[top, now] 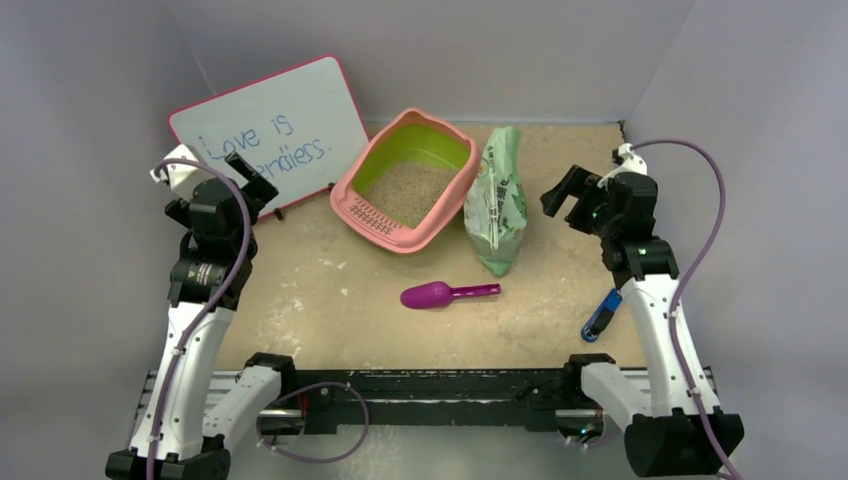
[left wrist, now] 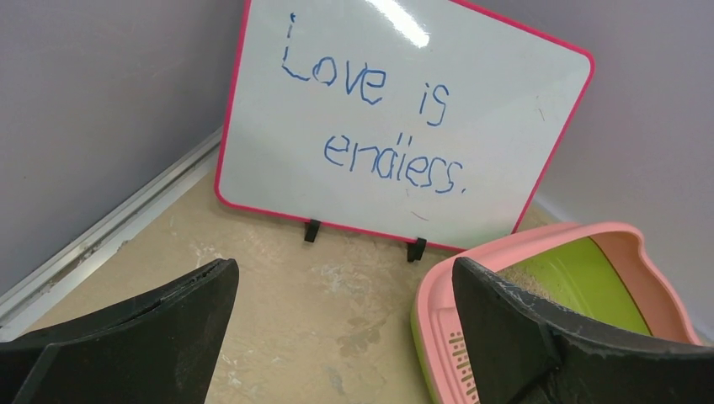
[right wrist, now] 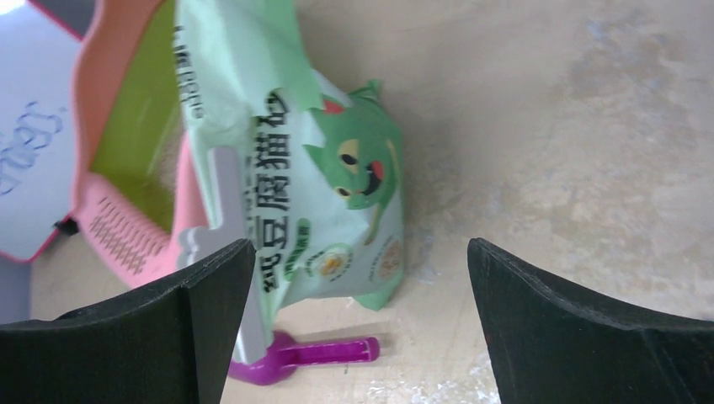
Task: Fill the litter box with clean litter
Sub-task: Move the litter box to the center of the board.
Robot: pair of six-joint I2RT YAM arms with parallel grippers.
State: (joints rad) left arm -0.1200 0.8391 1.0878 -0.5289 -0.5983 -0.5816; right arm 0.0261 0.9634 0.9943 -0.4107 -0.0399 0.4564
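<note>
Top external view suggested filling had already begun: rectangular pink plastic litter box [top: 384,226] held a full layer of beige grains [top: 411,191], while left gripper [top: 258,188] and right gripper [top: 563,198] gaped wide, empty.

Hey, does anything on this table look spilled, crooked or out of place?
Nothing is clearly spilled. The litter box sits skewed to the table edges, the green bag stands upright beside it, and a blue object rests at the table's right edge near the right arm.

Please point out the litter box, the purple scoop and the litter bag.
litter box [top: 385,225], top view, on its slotted pink lip.
purple scoop [top: 426,295], top view, on its bowl.
litter bag [top: 497,195], top view, on its printed front.
</note>
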